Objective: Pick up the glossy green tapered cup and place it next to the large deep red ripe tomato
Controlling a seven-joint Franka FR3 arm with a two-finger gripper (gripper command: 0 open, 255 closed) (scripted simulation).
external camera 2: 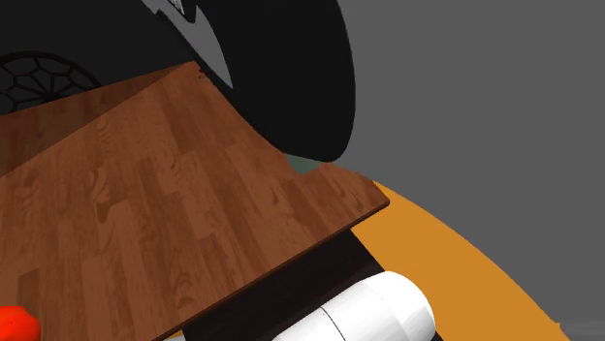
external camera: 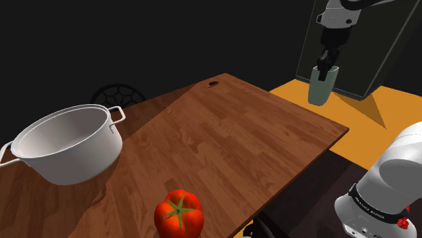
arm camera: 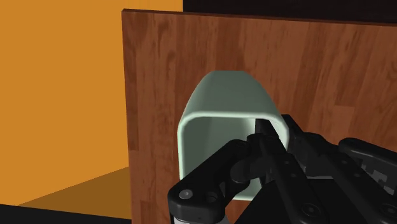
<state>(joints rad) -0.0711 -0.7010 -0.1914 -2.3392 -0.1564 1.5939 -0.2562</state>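
Pinching one wall of the cup, the gripper has its two black fingers drawn close together. One finger reaches down inside the opening and the other presses on the outside, so the thin wall is clamped between them. The cup is pale green with a rounded, squarish rim, and it narrows toward its base. In the shoulder view the gripper hangs from the arm at the top of the picture. There the cup hangs upright below it in the air, touching nothing but the fingers. It shows past the far right corner of the table, against the orange floor and a dark panel. In the wrist view the table's wood lies behind the cup, with one straight table edge just beside it and the orange floor beyond that edge. The tomato, red with a green stalk, sits at the near edge of the table in the shoulder view, well apart from the cup. A sliver of the tomato shows at the lower left corner of the second exterior view. A white pot with two handles stands near the table's left edge in the shoulder view, apart from the tomato.
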